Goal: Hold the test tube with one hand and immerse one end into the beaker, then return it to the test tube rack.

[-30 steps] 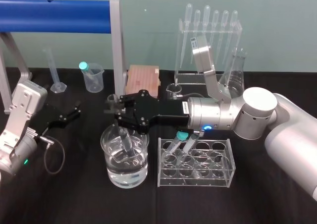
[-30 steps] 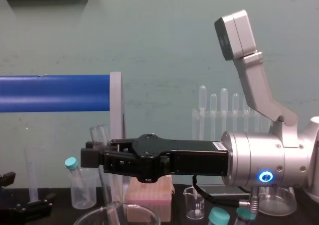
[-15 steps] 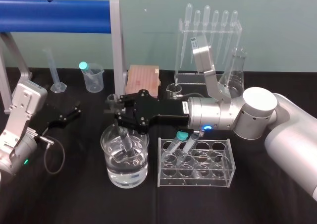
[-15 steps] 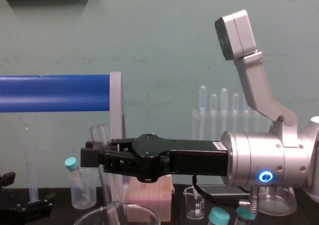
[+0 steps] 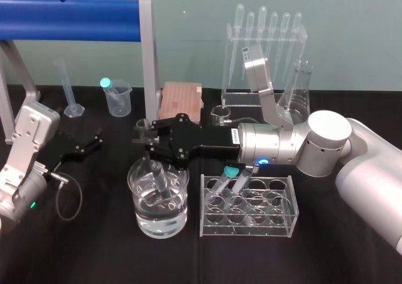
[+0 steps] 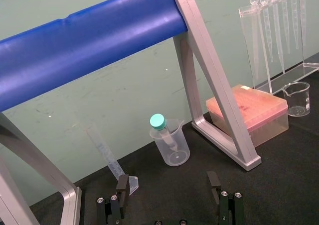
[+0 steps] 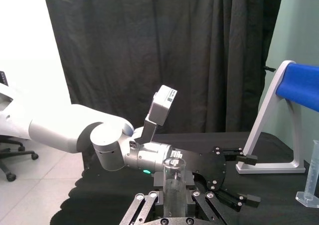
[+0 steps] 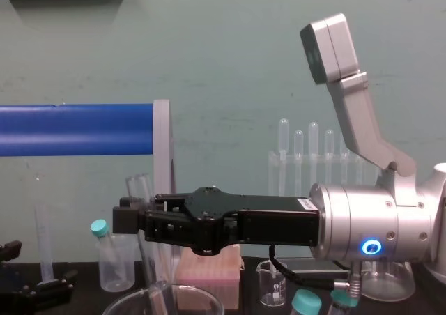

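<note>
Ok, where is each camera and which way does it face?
Head: high, looking down at the table; both arms, right end effector holding the test tube in the beaker.
Chest: low, looking across; right arm.
Left wrist: faces blue bar; open left end effector.
Right wrist: faces left arm.
Head, chest share the test tube.

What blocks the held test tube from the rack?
Nothing stands between beaker and rack. The right gripper holds the test tube inside the beaker, so its wall must be cleared. Two teal-capped tubes lean in the rack's rear-left holes. The left gripper is parked left.
</note>
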